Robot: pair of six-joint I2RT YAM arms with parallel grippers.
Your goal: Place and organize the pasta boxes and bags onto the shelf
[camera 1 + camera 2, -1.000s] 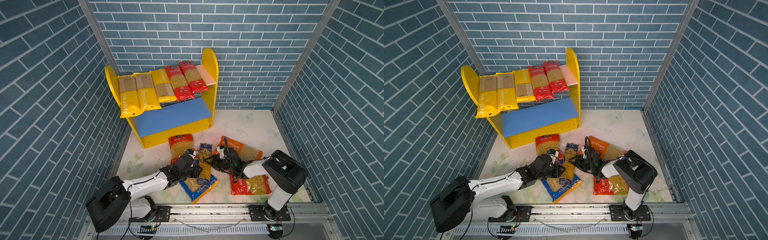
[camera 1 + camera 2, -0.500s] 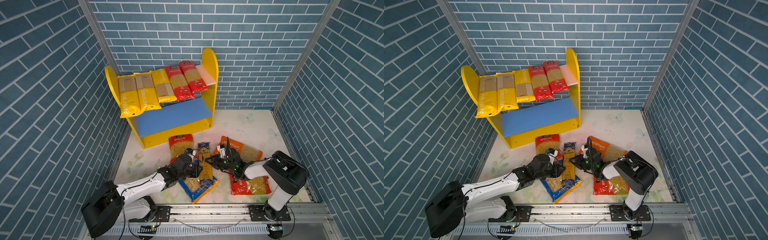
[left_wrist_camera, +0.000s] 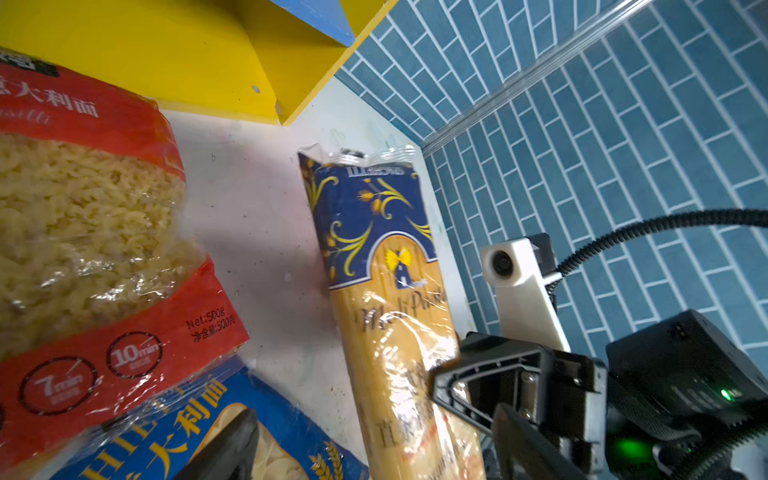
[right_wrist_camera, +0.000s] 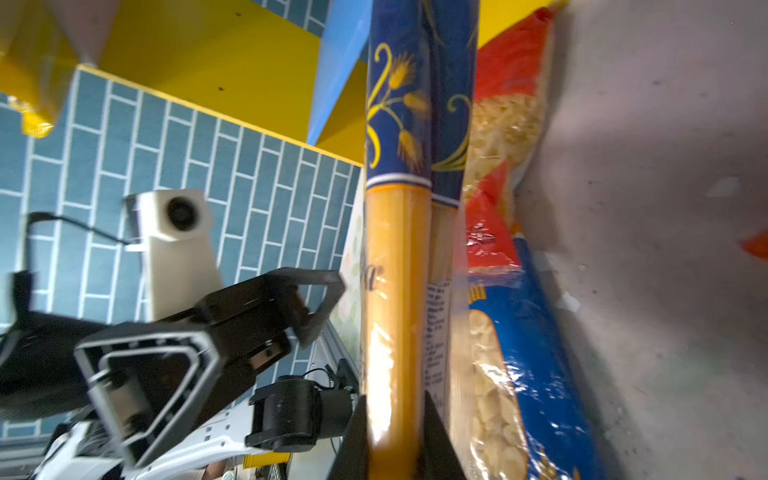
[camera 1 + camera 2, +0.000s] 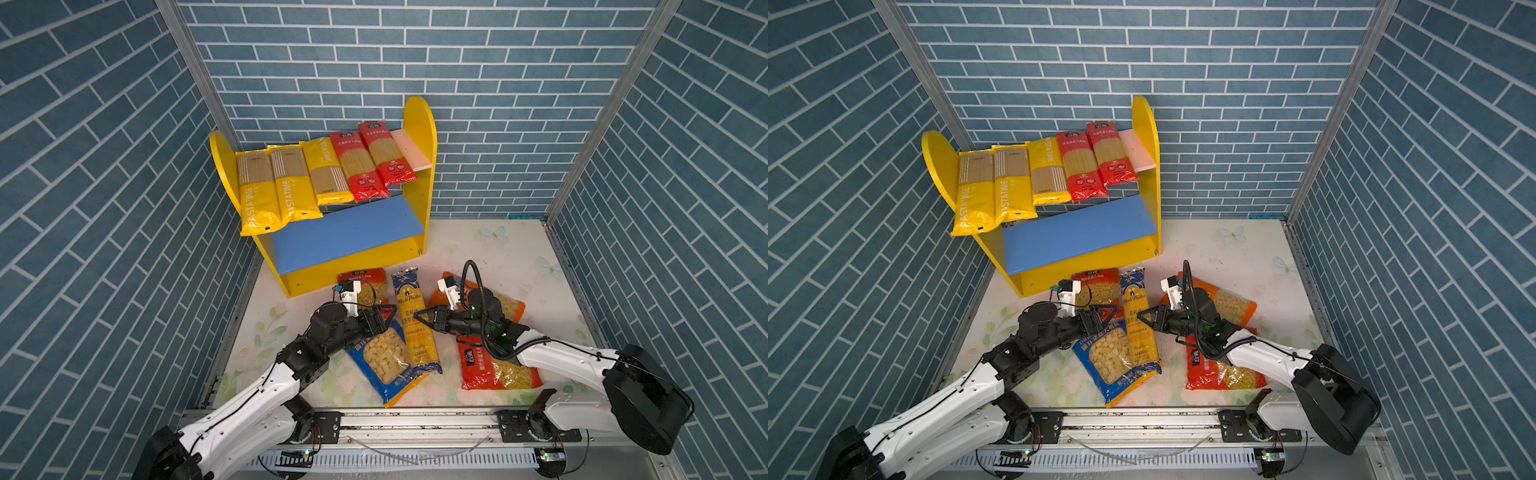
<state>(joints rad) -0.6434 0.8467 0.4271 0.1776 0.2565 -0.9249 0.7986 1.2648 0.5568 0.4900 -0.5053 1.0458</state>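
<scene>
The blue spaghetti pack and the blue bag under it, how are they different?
The spaghetti pack is long and narrow; the blue bag is wide. The spaghetti pack is held up above the blue bag. The right gripper pinches the spaghetti pack; the blue bag is not held. Both are glossy, blue with yellow.

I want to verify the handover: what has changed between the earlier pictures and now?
The left gripper opened and let go of the dark-blue spaghetti pack; the right gripper closed on it. The pack was lifted higher. The shelf, its five packs and the other bags stayed as they were.
</scene>
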